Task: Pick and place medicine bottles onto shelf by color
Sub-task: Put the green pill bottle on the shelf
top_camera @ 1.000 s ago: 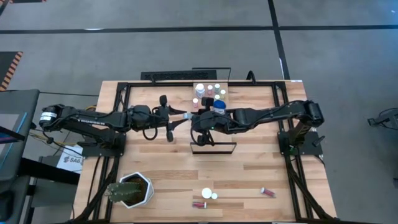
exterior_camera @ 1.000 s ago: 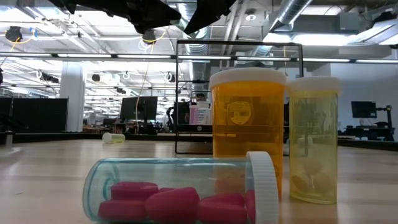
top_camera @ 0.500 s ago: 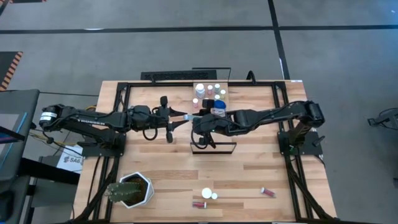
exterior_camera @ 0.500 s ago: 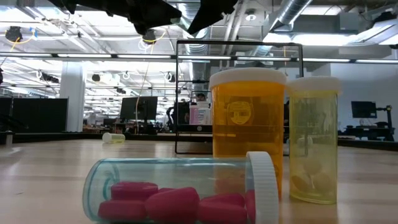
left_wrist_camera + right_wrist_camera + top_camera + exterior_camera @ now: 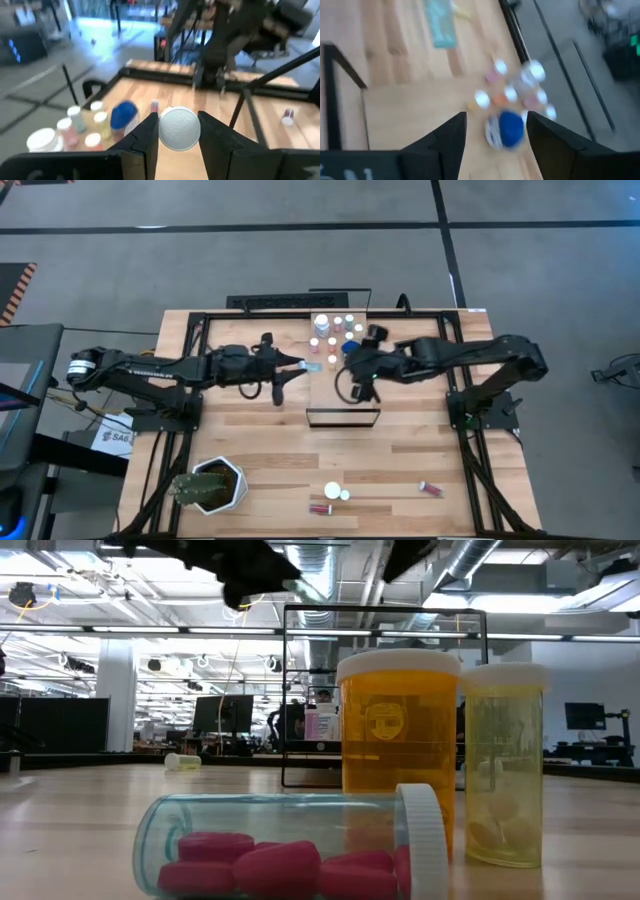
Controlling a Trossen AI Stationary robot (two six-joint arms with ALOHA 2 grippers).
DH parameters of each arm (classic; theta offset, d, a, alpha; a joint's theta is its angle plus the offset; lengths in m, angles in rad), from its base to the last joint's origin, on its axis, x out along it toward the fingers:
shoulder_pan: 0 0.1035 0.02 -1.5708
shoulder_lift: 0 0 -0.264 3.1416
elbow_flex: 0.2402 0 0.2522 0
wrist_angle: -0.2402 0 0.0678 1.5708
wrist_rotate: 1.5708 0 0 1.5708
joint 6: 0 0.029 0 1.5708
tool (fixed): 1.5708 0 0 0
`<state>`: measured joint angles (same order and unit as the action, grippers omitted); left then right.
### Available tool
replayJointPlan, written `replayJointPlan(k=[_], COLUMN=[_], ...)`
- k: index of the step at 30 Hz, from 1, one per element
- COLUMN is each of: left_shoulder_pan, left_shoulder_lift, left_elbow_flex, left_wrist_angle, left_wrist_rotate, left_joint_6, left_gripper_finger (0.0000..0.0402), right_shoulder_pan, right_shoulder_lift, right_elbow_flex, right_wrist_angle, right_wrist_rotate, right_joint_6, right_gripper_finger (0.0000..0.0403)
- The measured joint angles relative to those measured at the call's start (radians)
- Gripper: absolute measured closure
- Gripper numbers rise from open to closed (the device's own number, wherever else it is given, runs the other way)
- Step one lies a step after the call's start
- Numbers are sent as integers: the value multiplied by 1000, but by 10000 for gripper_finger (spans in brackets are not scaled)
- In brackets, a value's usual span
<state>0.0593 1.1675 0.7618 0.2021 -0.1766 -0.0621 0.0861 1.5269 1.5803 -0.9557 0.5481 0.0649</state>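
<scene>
The left pincer [image 5: 300,366], over the tabletop [image 5: 420,450] beside the shelf [image 5: 345,370], pinches a small white-capped bottle [image 5: 179,129] by its cap. It looks light, rigid, slick plastic. Further right, the right pincer [image 5: 352,370] hovers spread and empty above the shelf's clustered bottles [image 5: 338,328].

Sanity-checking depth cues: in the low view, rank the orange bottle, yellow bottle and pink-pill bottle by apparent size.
1. Orange bottle, upright.
2. Pink-pill bottle, lying down; close to the orange one and nearer the camera, so unsure.
3. Yellow bottle, narrowest.
</scene>
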Motion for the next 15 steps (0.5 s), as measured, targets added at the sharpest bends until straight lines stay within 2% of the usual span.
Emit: replayJointPlan(k=[2,8,15], left_shoulder_pan=[13,68,121], left_shoulder_lift=[46,198,388], left_elbow_flex=[60,278,474], left_wrist_angle=[-70,-429,-648], left_wrist_rotate=[5,5,8], left_joint_6=[-13,-81,-79], left_gripper_finger=[304,304,304], right_shoulder_pan=[-14,-30,-27], right_shoulder_lift=[-24,-52,-59], right_elbow_flex=[0,0,-25], right_wrist_angle=[-69,-251,-349], right_wrist_rotate=[0,1,38], right_joint_6=[69,230,280], right_gripper_finger=[179,187,189])
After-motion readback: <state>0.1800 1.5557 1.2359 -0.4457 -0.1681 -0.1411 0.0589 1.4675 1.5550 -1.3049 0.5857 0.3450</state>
